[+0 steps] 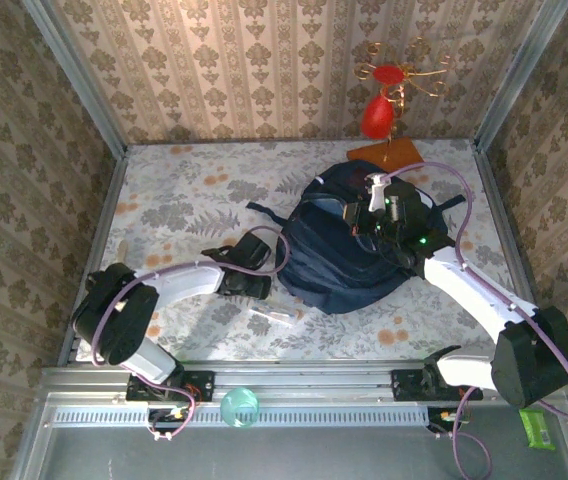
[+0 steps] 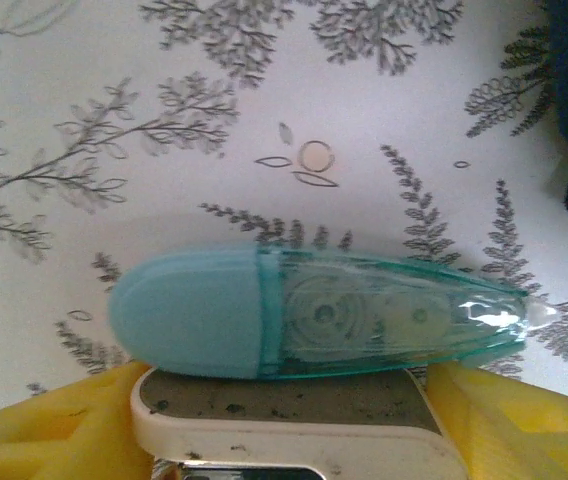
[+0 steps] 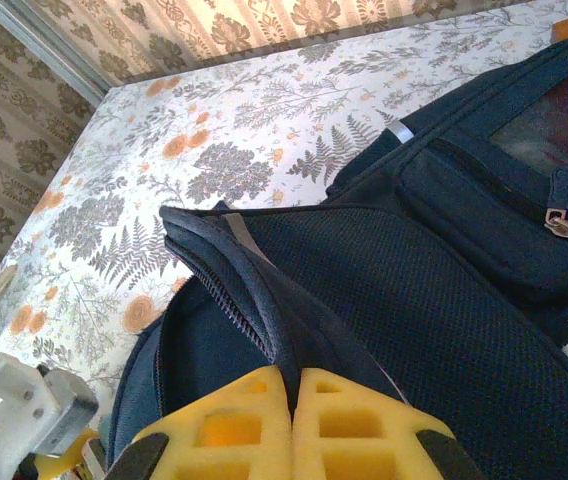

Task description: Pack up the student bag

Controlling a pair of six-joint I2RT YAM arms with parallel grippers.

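Now R end effector (image 3: 292,388) clamps student bag (image 3: 444,300).

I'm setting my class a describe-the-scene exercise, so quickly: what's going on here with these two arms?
Two robot arms are packing a navy student bag on a floral table. The right pincer is shut on the zipped rim of the bag's opening, holding it up. The left pincer is down at the table beside the bag, fingers apart, at a teal correction-tape dispenser that lies flat and is not yet gripped.
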